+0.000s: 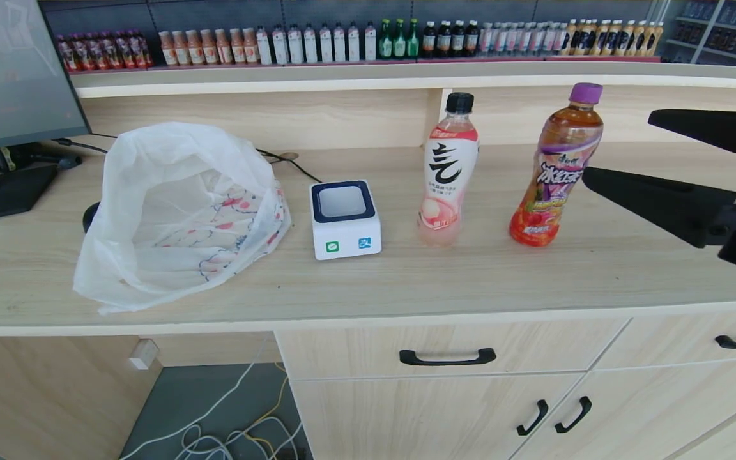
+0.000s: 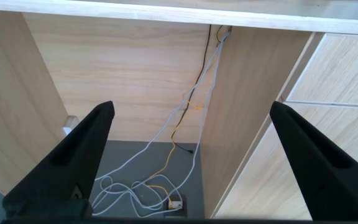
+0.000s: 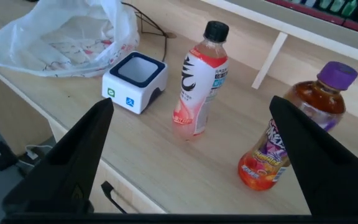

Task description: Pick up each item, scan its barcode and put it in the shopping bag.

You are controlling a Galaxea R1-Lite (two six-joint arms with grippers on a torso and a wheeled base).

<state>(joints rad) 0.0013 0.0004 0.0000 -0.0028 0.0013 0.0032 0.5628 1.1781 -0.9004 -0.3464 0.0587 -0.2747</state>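
On the wooden counter (image 1: 534, 275) a white plastic shopping bag (image 1: 176, 211) lies open at the left. A white barcode scanner (image 1: 344, 218) with a dark-rimmed window sits just right of it. Further right stand a pink drink bottle (image 1: 448, 169) with a black cap and a red tea bottle (image 1: 556, 166) with a purple cap, both upright. My right gripper (image 1: 618, 145) hangs open right of the tea bottle, apart from it. The right wrist view holds the bag (image 3: 61, 34), scanner (image 3: 134, 81), pink bottle (image 3: 201, 81) and tea bottle (image 3: 297, 130) beyond the open right gripper (image 3: 191, 102). My left gripper (image 2: 191, 109) is open, below the counter.
A monitor (image 1: 10, 70) on a black stand occupies the back left corner, with a cable running behind the bag. A raised ledge and a shelf of bottles (image 1: 342, 41) back the counter. Drawers with black handles (image 1: 448, 358) sit below. Loose cables (image 2: 160, 180) lie on the floor.
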